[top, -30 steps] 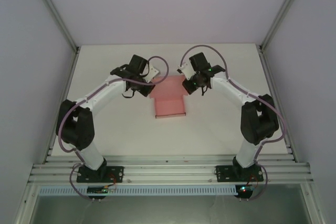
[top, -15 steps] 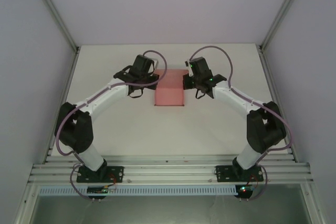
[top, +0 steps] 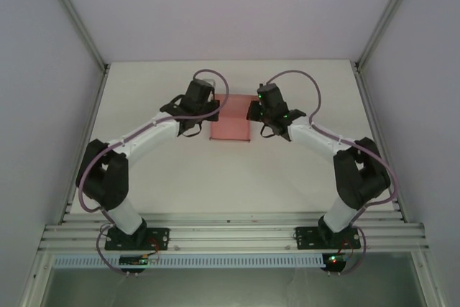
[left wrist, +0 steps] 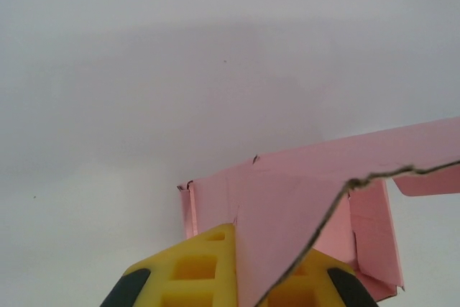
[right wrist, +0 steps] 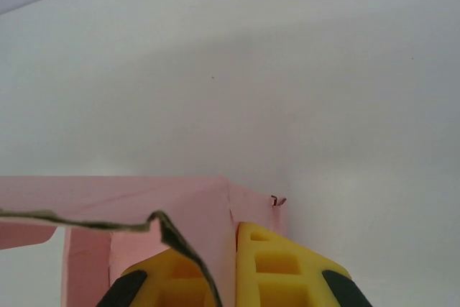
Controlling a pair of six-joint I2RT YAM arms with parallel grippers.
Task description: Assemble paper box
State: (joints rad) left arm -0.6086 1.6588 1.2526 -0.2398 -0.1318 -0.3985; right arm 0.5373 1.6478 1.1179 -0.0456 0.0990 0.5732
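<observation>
One paper box (top: 230,127) clamped: left claw (left wrist: 257,267), right claw (right wrist: 219,262).

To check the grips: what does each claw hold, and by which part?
Both hold the paper box: the left claw pinches its left side panel, and the right claw pinches its right side panel.

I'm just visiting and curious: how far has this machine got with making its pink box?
Done: the paper box already has creases and folded-up side panels, and it rests on the table. In hand: the left gripper and right gripper each pinch a pink panel, from opposite sides. Left: flaps look open with loose edges, so closing and tucking probably remain.
</observation>
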